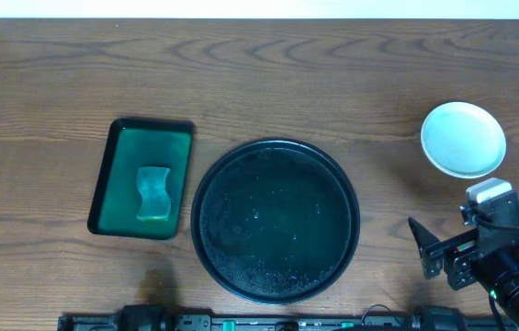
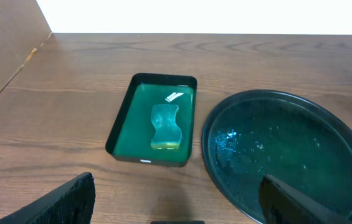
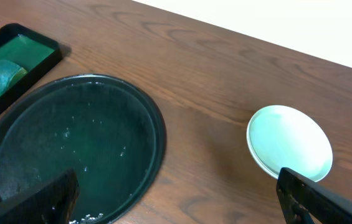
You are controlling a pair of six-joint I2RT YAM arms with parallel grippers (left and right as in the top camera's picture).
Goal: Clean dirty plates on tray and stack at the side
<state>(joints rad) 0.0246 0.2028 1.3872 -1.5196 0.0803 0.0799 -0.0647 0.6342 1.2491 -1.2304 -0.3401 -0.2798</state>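
The plates (image 1: 464,139) sit stacked on the bare wood at the right, off the tray; the top one is pale and looks clean. They also show in the right wrist view (image 3: 290,142). The round black tray (image 1: 276,221) holds no plates, only water droplets; it also shows in the left wrist view (image 2: 288,149) and the right wrist view (image 3: 70,149). My right gripper (image 1: 435,253) is open and empty, near the front edge below the stack; its fingers (image 3: 177,186) straddle bare wood. My left gripper (image 2: 177,186) is open and empty, over the wood in front of the trays.
A green rectangular tray (image 1: 103,179) with a green sponge (image 1: 153,193) lies left of the black tray; both also show in the left wrist view, tray (image 2: 118,134) and sponge (image 2: 165,126). A brown board stands at the far left (image 2: 1,50).
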